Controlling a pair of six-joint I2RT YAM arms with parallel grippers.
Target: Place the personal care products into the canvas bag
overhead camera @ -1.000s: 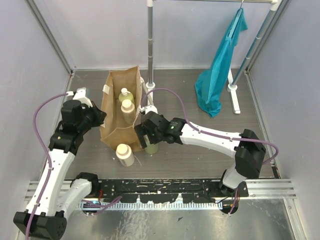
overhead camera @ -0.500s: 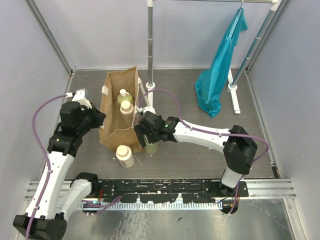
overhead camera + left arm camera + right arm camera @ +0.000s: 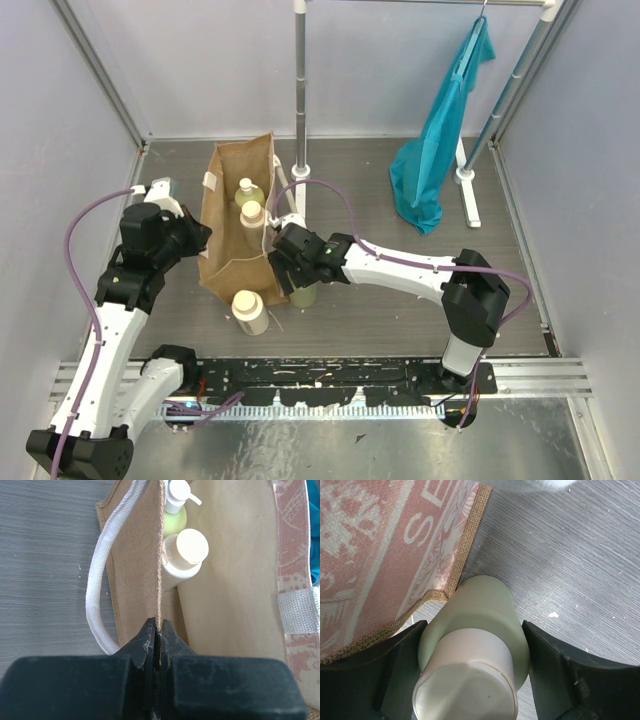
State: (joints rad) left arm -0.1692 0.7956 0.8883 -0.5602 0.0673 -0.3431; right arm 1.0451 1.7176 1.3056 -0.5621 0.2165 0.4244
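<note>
The tan canvas bag [image 3: 225, 235] stands open at the left middle of the table. A yellow-green bottle [image 3: 250, 190] and a cream bottle [image 3: 253, 214] sit inside it; both also show in the left wrist view, the yellow-green [image 3: 175, 521] and the cream [image 3: 183, 560]. Another cream bottle [image 3: 249, 310] stands on the table at the bag's near end. My left gripper [image 3: 196, 238] [image 3: 159, 625] is shut on the bag's left wall edge [image 3: 135, 570]. My right gripper [image 3: 297, 278] [image 3: 472, 626] is shut on a yellow-green bottle [image 3: 304, 295] [image 3: 487, 605] standing against the bag's near right corner [image 3: 445, 592].
A teal cloth bag [image 3: 437, 150] hangs from a rack at the back right. The rack's post [image 3: 300, 90] stands just behind the canvas bag and its foot [image 3: 468, 195] lies at the right. The bag's white strap [image 3: 99, 590] loops outside. Grey walls close both sides.
My right arm's elbow has swung left and the gripper has shifted slightly toward the bag around the yellow-green bottle. The bottle stays on the table. The left arm has barely moved.
</note>
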